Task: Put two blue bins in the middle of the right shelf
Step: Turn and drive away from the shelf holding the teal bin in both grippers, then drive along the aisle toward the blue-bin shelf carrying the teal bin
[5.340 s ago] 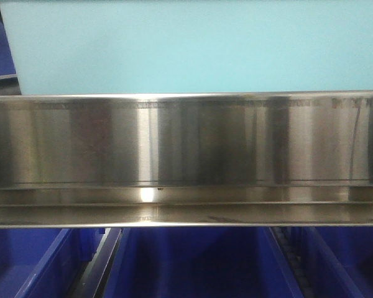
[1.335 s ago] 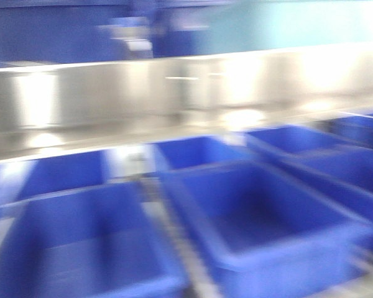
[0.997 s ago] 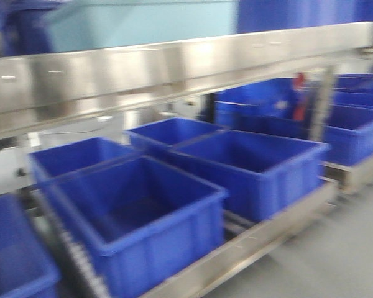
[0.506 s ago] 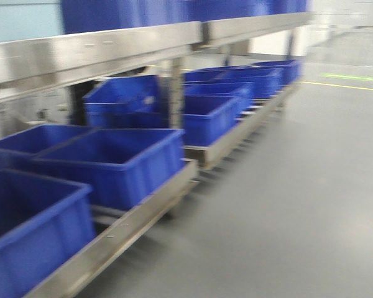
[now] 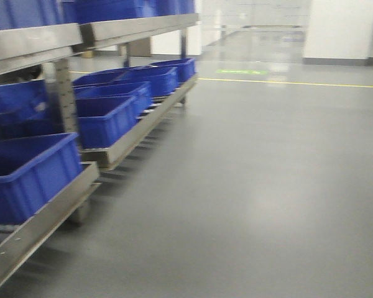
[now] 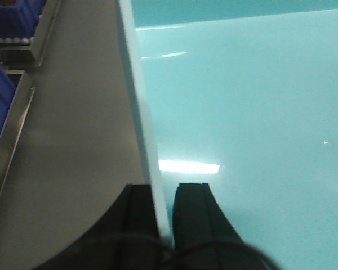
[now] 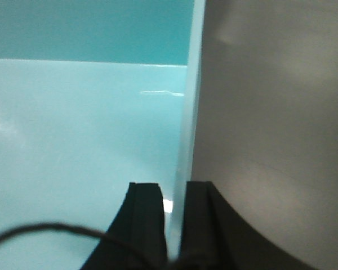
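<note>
- Pale aqua smooth plastic bin (image 6: 242, 112) (image 7: 73, 124): only its inside and thin rims show, in the wrist views. Whether it is one bin or two cannot be told, and the front view misses it.
- Left gripper (image 6: 164, 191) pinches the wall nearer the stainless-steel rack (image 5: 130, 28); right gripper (image 7: 173, 188) pinches the wall farther from the rack.
- Bin hangs over smooth grey floor (image 5: 255, 186), apart from the rack.
- Half a second ago the rack, with its dark royal-blue ribbed crates (image 5: 105, 118), filled half the front view; now it sits at the left edge, blurred.

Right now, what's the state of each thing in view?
pale aqua bin, held by its side walls, inside bare where visible.
left end effector, shut on pale aqua bin.
right end effector, shut on pale aqua bin.
dark blue crates, resting on the rack, bottom and upper tiers.
</note>
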